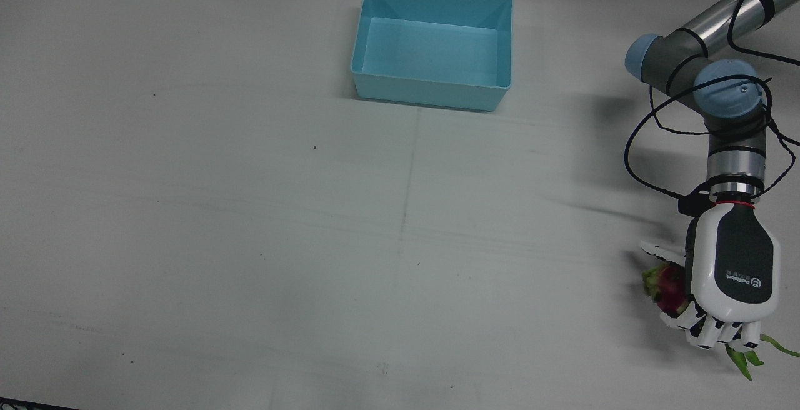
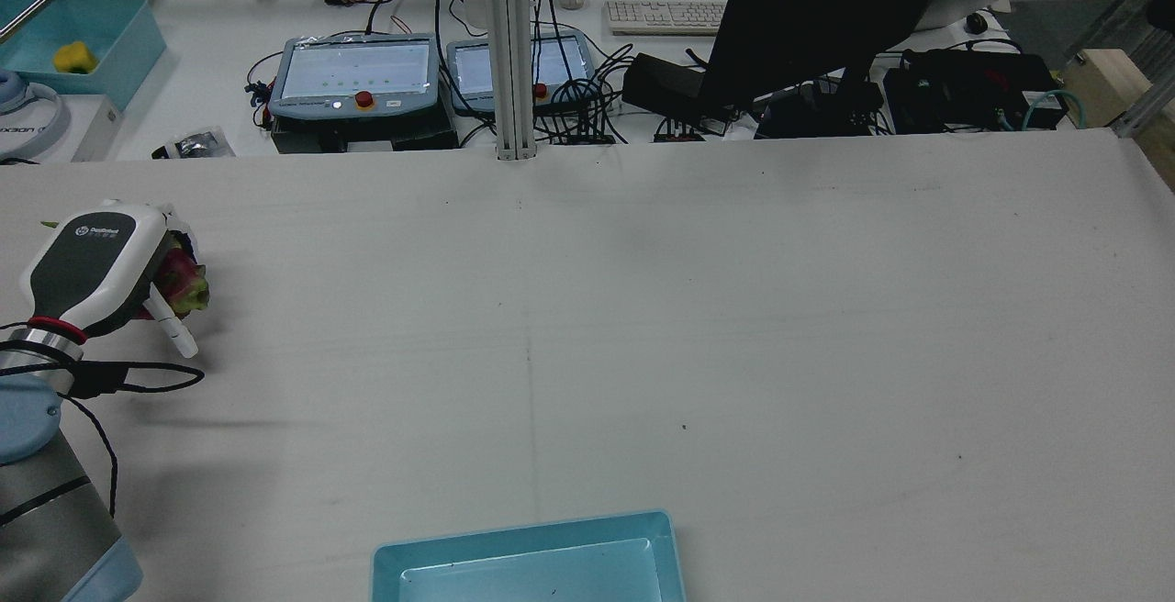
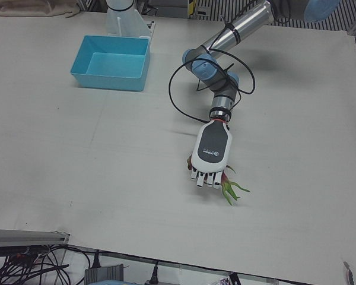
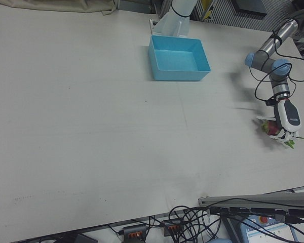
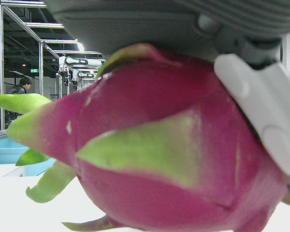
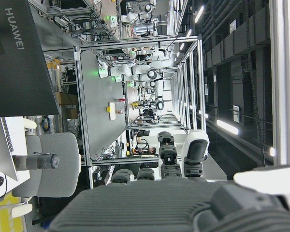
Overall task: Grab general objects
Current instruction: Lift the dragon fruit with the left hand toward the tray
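A pink dragon fruit (image 1: 669, 285) with green leaf tips lies under my left hand (image 1: 734, 272) near the table's front edge. The white and grey hand covers it palm down, fingers (image 1: 719, 333) curled over its far side, thumb sticking out beside it. In the left hand view the dragon fruit (image 5: 159, 159) fills the picture, pressed to the palm with a finger (image 5: 261, 111) against it. From behind, the left hand (image 2: 87, 267) hides most of the dragon fruit (image 2: 188, 285). The palm of my right hand (image 6: 150, 212) shows, in its own view, and its fingers are in sight.
A light blue bin (image 1: 431, 94) stands empty at the robot's side of the table, mid-width; it is also in the rear view as the blue bin (image 2: 523, 538). Black cable loops around the left wrist (image 1: 734, 175). Beyond the table stand control pendants (image 2: 353, 74) and a monitor (image 2: 826, 15).
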### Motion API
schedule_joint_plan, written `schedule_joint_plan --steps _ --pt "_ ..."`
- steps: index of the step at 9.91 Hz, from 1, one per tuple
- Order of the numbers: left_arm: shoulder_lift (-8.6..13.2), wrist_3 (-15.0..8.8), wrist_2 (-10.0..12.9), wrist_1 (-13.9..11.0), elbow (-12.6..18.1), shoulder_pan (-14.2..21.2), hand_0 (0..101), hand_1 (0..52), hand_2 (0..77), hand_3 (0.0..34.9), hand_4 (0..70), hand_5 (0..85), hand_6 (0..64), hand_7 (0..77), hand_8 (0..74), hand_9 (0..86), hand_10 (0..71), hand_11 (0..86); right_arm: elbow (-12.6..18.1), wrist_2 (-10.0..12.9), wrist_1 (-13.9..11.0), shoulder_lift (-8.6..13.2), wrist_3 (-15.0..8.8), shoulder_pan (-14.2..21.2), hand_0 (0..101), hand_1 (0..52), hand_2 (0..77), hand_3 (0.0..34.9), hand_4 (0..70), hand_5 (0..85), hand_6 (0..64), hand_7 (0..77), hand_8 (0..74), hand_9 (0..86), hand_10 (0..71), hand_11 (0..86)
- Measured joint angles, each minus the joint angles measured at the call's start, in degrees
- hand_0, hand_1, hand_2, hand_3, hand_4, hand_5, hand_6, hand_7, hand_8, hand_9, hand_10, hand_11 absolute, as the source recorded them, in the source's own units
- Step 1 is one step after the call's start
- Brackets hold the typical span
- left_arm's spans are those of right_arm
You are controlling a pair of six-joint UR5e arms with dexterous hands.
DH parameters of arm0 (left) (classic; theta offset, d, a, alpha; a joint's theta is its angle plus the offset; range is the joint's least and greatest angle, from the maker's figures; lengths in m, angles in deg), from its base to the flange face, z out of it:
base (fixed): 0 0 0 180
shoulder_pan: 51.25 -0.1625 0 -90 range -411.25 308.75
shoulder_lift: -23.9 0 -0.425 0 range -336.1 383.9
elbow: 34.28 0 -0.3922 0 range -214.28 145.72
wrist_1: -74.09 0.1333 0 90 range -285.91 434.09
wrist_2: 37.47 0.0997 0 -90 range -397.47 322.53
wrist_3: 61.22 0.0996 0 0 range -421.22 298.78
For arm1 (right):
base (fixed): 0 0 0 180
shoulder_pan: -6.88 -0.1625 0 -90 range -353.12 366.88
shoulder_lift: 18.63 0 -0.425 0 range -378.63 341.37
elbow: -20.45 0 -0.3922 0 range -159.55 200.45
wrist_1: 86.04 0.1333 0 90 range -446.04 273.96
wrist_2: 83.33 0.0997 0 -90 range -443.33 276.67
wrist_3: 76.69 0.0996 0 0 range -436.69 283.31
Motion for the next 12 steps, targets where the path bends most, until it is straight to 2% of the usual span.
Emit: schedule_joint_plan --steps 3,5,6,7,8,9,12 --pt "0.03 -0.12 0.26 5.13 -6.62 0.03 82 0.0 1.6 0.0 54.5 34.4 37.6 66.0 56.2 39.8 12.0 70.4 0.0 0.0 0.0 0.0 0.0 0.0 0 6.0 1.6 0.0 0.0 74.2 0.0 0.0 0.0 1.6 0.0 1.1" --pt "-0.02 -1.71 1.0 8.87 -12.33 0.02 83 0.0 1.6 0.0 54.5 34.4 38.2 65.4 56.7 39.8 12.0 70.4 0.0 0.0 0.0 0.0 0.0 0.0 0 6.0 1.6 0.0 0.0 74.2 0.0 0.0 0.0 1.6 0.0 1.1" --pt "-0.17 -4.34 2.48 10.38 -14.75 0.01 83 0.0 1.6 0.0 54.5 34.4 38.2 65.4 56.7 39.8 12.0 70.4 0.0 0.0 0.0 0.0 0.0 0.0 0 6.0 1.6 0.0 0.0 74.2 0.0 0.0 0.0 1.6 0.0 1.1" --pt "-0.36 -8.19 4.23 11.84 -16.19 -0.13 73 0.0 1.6 0.0 55.1 33.8 39.3 60.5 57.3 39.8 12.0 70.4 0.0 0.0 0.0 0.0 0.0 0.0 0 6.0 1.6 0.0 0.0 74.2 0.0 0.0 0.0 1.1 0.0 1.1" --pt "-0.95 -11.39 5.52 13.3 -17.09 -0.3 73 0.0 1.6 0.0 55.1 33.8 39.3 60.5 57.3 39.8 12.0 70.4 0.0 0.0 0.0 0.0 0.0 0.0 0 6.0 1.6 0.0 0.0 74.2 0.0 0.0 0.0 1.1 0.0 1.1" --pt "-2.47 -13.17 6.62 14.69 -17.69 -0.56 65 0.0 1.6 0.0 54.5 33.8 33.3 55.6 57.8 39.8 12.5 70.4 0.0 0.0 0.0 0.0 0.0 0.0 0 6.0 1.6 0.0 0.0 74.2 0.0 0.0 0.0 1.1 0.0 1.1" --pt "-9.38 -16.08 12.38 18.99 -18.92 -1.1 69 0.0 1.6 0.0 54.5 33.8 33.3 55.6 57.8 39.8 11.4 72.5 0.0 0.0 0.0 0.0 0.0 0.0 0 6.0 1.6 0.0 0.0 74.2 0.0 0.0 0.0 1.1 0.0 1.1"
